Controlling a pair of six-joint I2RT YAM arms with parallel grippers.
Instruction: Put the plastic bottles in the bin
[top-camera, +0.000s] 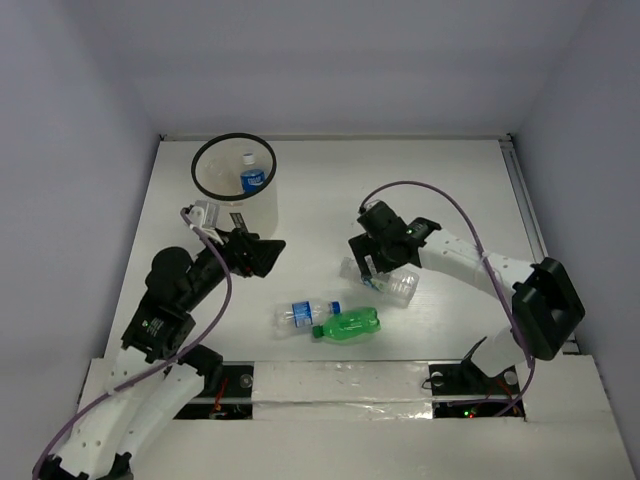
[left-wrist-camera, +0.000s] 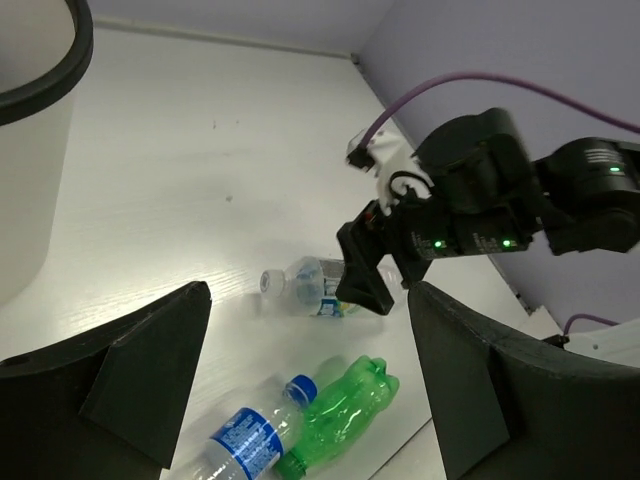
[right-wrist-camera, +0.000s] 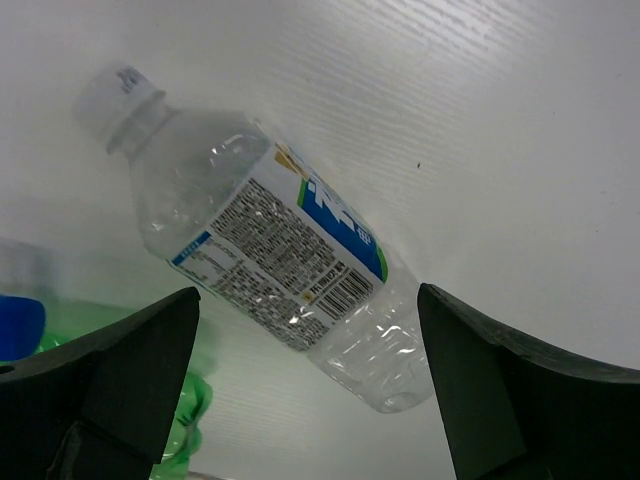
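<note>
Your right claw (right-wrist-camera: 307, 293) hangs spread over the clear bottle (right-wrist-camera: 270, 240), lying at centre frame. It looks light, thin-walled and slippery; pinch across the labelled middle. Left claw (left-wrist-camera: 310, 290) is spread, empty.

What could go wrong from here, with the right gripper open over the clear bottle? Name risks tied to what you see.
1. The clear bottle lies on its side under the open right gripper; being round, it may roll or slip out when the fingers close.
2. The left gripper sits open beside the bin, so a carry to the bin might bump it.
3. The green bottle lies close by and could be knocked away.
</note>
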